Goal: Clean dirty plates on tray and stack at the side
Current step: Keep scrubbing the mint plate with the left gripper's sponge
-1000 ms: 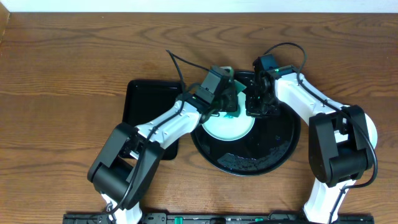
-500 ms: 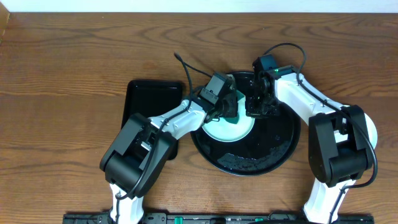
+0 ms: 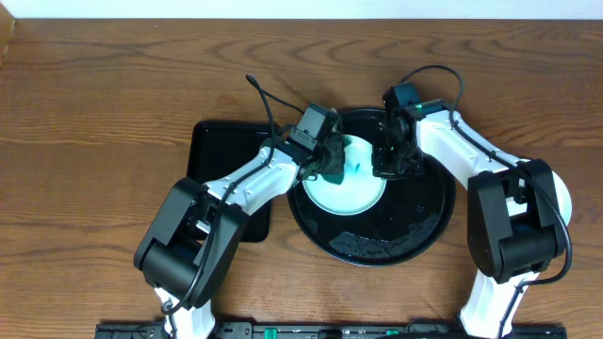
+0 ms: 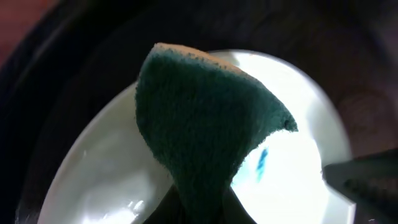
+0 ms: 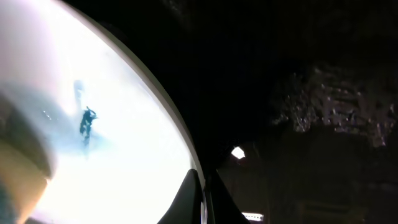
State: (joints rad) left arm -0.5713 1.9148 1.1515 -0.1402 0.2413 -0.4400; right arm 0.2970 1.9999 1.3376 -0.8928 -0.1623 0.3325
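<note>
A pale mint-white plate [image 3: 347, 188] lies on the left half of the round black tray [image 3: 415, 221]. My left gripper [image 3: 329, 156] is shut on a dark green sponge [image 4: 205, 124], which rests on the plate's far left part. A small teal mark [image 4: 262, 163] shows on the plate just right of the sponge. My right gripper [image 3: 387, 168] is shut on the plate's right rim [image 5: 186, 149], one finger on each side of the edge. The teal mark [image 5: 86, 124] also shows in the right wrist view.
A rectangular black tray [image 3: 221, 155] lies left of the round tray, partly under my left arm. A pale round edge [image 3: 563, 200] shows behind my right arm's base. The round tray's front part is wet and glossy [image 3: 377, 247].
My left gripper has slid the sponge leftward across the plate, uncovering the teal mark. The right gripper has not moved from the rim.
</note>
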